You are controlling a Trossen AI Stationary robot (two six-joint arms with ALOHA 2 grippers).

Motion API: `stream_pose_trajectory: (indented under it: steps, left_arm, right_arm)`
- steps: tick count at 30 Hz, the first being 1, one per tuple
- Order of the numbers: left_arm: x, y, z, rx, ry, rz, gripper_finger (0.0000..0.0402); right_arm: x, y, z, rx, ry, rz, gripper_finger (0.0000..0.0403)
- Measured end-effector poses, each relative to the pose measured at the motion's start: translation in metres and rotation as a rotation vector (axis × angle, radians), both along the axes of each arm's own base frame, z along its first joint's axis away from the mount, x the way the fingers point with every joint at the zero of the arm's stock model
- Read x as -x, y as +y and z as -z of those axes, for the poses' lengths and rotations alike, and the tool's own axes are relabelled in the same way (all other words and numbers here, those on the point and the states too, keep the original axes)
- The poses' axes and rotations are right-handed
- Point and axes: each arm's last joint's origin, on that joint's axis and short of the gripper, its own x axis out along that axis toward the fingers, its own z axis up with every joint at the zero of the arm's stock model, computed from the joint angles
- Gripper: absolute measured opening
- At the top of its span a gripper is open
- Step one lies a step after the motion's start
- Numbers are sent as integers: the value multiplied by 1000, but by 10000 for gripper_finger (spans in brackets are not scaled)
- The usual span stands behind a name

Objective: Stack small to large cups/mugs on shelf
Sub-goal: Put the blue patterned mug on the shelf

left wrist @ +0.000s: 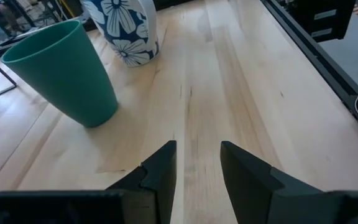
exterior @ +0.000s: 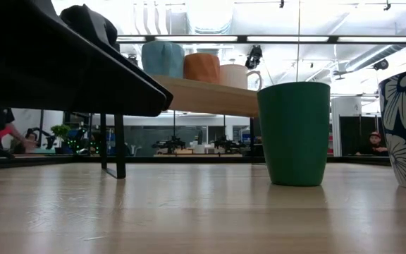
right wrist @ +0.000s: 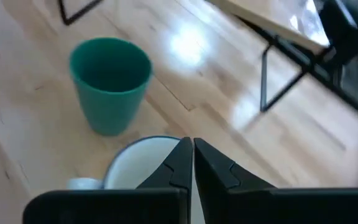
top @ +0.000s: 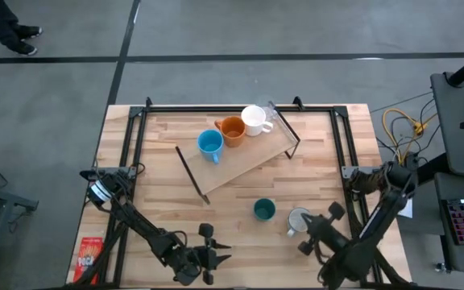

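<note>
From the overhead camera I see the long light-wood shelf on black wire legs [top: 244, 161] lying diagonally across the upper middle of the frame, with three mugs in a row on it: a light blue ceramic mug [top: 209, 143], an orange ceramic mug [top: 232, 130] and a white ceramic mug [top: 254, 120], each touching or just beside its neighbour. Below the shelf, on the wooden tabletop [top: 159, 193], a dark teal green cup [top: 264, 210] stands upright, and just right of it a pale mug [top: 298, 219].

Only my left wrist camera and the table-level camera show that this pale mug carries a dark blue flower pattern [left wrist: 126, 28]. The left gripper [left wrist: 197, 165], at lower centre overhead, has its fingers narrowly apart around bare wood. The right gripper [right wrist: 192, 163] is pinched closed, empty, hovering over the patterned mug's rim.
</note>
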Motion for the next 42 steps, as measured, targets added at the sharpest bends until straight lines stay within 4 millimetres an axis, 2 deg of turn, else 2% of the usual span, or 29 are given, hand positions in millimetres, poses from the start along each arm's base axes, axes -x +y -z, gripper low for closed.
stream_pose_trajectory:
  steps: [4, 9, 12, 20, 26, 32, 42]
  left_arm:
    - [0, 0, 0, 0, 2, 2, 111]
    - [0, 0, 1, 7, 9, 18, 111]
    - [1, 0, 1, 7, 10, 19, 111]
    - [0, 0, 1, 13, 15, 30, 111]
    - [0, -1, 0, 18, 16, 37, 111]
    - [0, -1, 0, 18, 16, 38, 111]
    - [0, -1, 0, 19, 18, 41, 111]
  right_arm:
    - [15, -17, -12, -131, 59, 97, 8]
    - [34, -34, -12, -242, 206, 215, 8]
    - [44, -41, -6, -276, 296, 277, 8]
    - [59, -64, 18, -205, 331, 349, 8]
    - [62, -72, 40, -211, 319, 357, 8]
    - [63, -77, 53, -221, 306, 368, 8]
    - [46, -95, 59, -224, 287, 461, 8]
